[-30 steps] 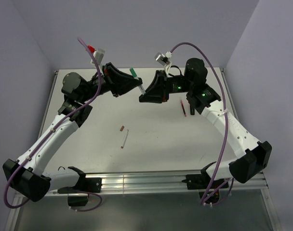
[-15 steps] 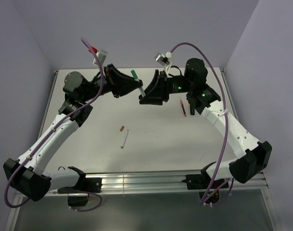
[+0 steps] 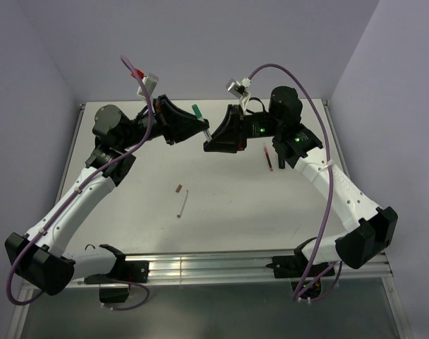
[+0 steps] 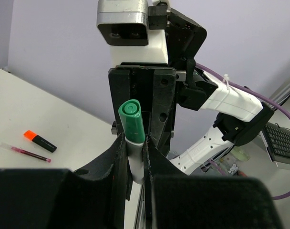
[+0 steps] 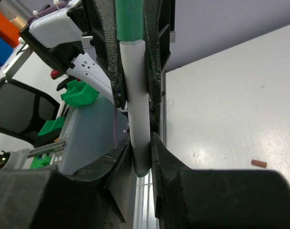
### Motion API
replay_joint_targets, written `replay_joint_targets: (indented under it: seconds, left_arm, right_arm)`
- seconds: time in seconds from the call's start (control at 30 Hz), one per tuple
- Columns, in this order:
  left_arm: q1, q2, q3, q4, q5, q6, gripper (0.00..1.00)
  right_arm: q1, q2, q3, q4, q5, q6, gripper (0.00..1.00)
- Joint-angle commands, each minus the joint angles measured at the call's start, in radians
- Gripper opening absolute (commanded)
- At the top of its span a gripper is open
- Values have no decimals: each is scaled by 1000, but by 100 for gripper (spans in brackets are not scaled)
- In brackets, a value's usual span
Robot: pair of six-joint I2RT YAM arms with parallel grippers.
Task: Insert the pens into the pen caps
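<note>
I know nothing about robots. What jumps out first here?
Two arms meet in mid-air over the far side of the table, the left gripper and right gripper both clamped on one white pen wearing a green cap. Below, another white pen lies beside a brownish-red cap.

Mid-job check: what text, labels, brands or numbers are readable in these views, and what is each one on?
No text is readable in any view.
white pen with green cap: no print showing.
black marker: too small to tell.
keyboard beyond the table: keys too blurred to read.
</note>
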Motion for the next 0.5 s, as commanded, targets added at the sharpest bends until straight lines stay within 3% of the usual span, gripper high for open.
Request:
replay_joint_targets:
  seconds: [0.0,0.17,0.3,0.43,0.47]
  left_arm:
    - [14,3,22,15,11,28,0]
    - [13,12,33,12,15,35,1]
    - [14,25,42,12,14,36,14]
    - [14,26,44,14,17,28,45]
    - [16,16,39,18,12,28,48]
  right_arm:
    - [-1,-37,14,-6,-23,-29,26]
    - [-1,-35,17,-12,-26,-34,1]
    - [-1,-35,28,-12,-32,-34,0]
    - [-1,-40,31,-13,-8,-34,0]
    - [-3,-40,31,-12,0,-32,0]
